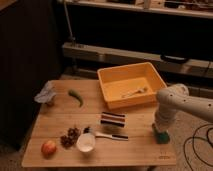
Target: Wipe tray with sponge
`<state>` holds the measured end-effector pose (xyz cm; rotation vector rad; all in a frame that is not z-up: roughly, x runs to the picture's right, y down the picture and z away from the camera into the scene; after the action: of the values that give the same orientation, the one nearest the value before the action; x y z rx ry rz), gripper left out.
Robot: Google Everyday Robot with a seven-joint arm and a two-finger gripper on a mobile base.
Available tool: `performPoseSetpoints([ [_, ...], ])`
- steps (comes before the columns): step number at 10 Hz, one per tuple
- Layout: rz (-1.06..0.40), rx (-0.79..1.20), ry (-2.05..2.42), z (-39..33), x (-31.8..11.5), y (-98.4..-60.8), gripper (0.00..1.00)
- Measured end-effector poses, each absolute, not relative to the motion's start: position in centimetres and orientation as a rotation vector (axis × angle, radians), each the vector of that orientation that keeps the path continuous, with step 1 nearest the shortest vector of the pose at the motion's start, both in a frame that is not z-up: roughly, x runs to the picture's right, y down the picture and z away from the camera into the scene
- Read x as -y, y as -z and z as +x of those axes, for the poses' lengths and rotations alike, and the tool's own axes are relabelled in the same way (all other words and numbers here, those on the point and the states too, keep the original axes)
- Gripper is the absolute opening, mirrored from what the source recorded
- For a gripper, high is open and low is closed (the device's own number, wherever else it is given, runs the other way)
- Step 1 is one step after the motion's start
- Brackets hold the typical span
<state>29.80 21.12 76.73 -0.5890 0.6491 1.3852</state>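
Wooden table [60, 125] bearing the yellow-orange tray [111, 80] at its far right, a small utensil inside. The white arm [172, 102] descends at the right edge; its gripper [160, 131] hovers above the dark green sponge [161, 135] near the front-right corner, finger state indiscernible. The striped block [113, 119] lies mid-table.

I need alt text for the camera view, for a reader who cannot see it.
A white robot arm holds its claw above a dark green sponge at the right edge of a wooden table. Behind it sits a yellow-orange tray; a striped block, white cup and apple lie nearby.
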Motion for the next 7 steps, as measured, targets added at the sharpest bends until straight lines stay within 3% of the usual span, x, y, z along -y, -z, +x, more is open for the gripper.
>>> performPoseSetpoints([
  [3,-0.59,-0.648,-1.381,29.67,-20.89,-76.62,0.64],
  [7,-0.6,-0.648,-1.383,29.92,-21.24,-77.17,0.66],
])
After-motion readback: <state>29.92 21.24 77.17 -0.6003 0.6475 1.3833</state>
